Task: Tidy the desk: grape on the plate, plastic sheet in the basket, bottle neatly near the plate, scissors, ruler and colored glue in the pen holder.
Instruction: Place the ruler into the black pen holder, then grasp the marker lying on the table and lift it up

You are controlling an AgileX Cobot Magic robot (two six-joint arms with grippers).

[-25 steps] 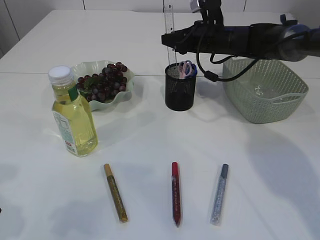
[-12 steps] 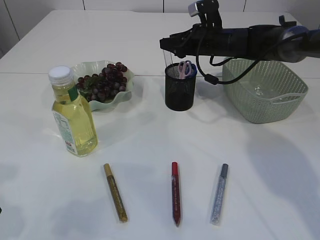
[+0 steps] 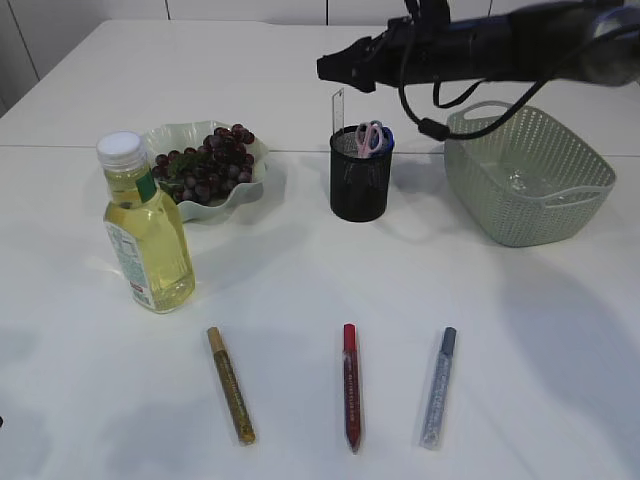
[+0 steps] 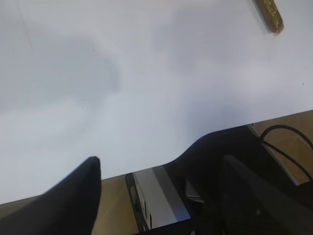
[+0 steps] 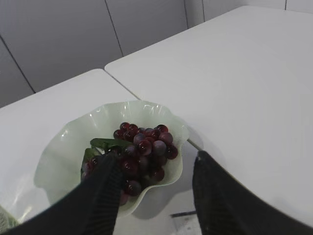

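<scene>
The ruler (image 3: 337, 105) stands upright in the black mesh pen holder (image 3: 360, 180), its clear top poking above the rim beside the pink-and-blue handles of the scissors (image 3: 371, 137). The right gripper (image 3: 335, 68) hangs above the holder, clear of the ruler's tip; in the right wrist view its two dark fingers (image 5: 105, 191) stand spread with nothing between them, and past them lies the plate.

Three colored glue sticks lie on the white table (image 3: 300, 270) toward the near edge, well apart from one another: a gold one (image 3: 231, 385), a red one (image 3: 351, 386) and a silver one (image 3: 438, 388). The grapes (image 3: 205, 165) sit heaped on the wavy pale green plate (image 3: 256, 168) at the back left, and the bottle (image 3: 145, 230) of yellow liquid with its white cap stands upright just in front of the plate.

The green woven basket (image 3: 530, 200) sits to the right of the holder; something clear seems to lie on its floor, though it is hard to make out.

The left gripper (image 4: 161, 196) is low at the table's near edge, fingers (image 4: 78, 196) spread and empty, with the gold stick's end at the top corner of its view.
</scene>
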